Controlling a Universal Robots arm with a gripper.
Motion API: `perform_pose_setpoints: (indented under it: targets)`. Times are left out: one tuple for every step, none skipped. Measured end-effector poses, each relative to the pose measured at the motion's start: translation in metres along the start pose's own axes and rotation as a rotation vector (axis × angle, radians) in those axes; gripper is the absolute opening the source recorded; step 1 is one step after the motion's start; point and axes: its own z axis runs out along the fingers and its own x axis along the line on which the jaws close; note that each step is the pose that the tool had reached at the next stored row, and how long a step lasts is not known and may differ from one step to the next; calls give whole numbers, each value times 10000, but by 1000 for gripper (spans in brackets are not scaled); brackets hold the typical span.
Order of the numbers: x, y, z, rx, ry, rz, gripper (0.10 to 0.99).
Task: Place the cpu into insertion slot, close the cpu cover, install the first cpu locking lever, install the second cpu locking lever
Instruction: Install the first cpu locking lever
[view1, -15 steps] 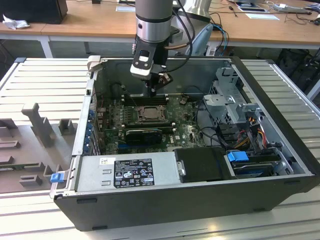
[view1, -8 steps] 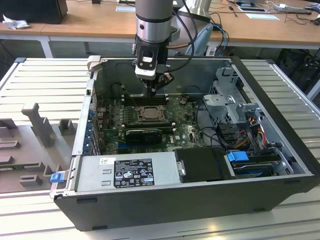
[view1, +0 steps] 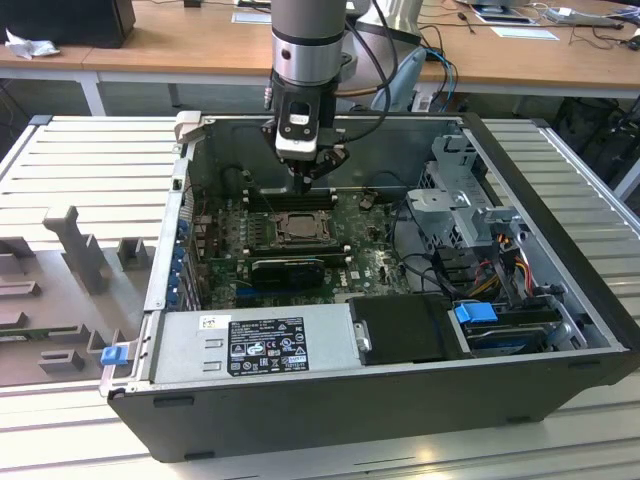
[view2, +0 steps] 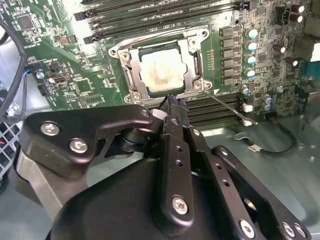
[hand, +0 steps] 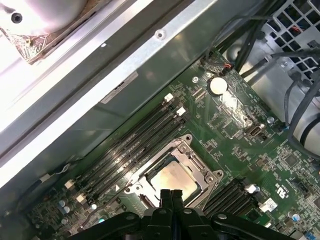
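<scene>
Plainly, the cpu (view2: 159, 72) sits flat in the insertion slot (view2: 125, 59), and we see its pale face through the window of the cpu cover (view2: 192, 56), which lies down over it. Our hand (view2: 174, 101) hangs just short of the slot's nearest edge, with its two fingers pressed together and nothing between them. We cannot tell whether the tips touch the cover.

Just to one side of the fingertips, a thin metal lever (view2: 227, 106) juts out from a corner of the slot, angled away from it across a bank of memory slots (view2: 220, 111). A second bank of long black memory slots (view2: 150, 12) lies beyond the slot from the hand.

All of this sits on a green motherboard (view2: 75, 65) directly below the hand. In the exterior view the board lies inside an open computer case (view1: 560, 330), which rests on its side on a ribbed grey table (view1: 60, 160).
</scene>
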Motion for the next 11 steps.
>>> perform_pose_setpoints:
  targets:
    - [0, 0, 0, 1, 4, -89, 106]
    - [0, 0, 0, 3, 11, -235, 106]
    - [0, 0, 0, 6, 20, -427, 106]
    - [0, 0, 0, 10, 28, -590, 106]
    - [0, 0, 0, 12, 35, -733, 106]
    - [0, 0, 0, 16, 46, -981, 106]
    - [0, 0, 0, 18, 55, -1154, 106]
    - [0, 0, 0, 21, 63, -1320, 106]
    - [0, 0, 1, 24, 72, -1516, 106]
    - [0, 0, 1, 25, 77, -1606, 106]
    - [0, 0, 0, 27, 82, -1713, 106]
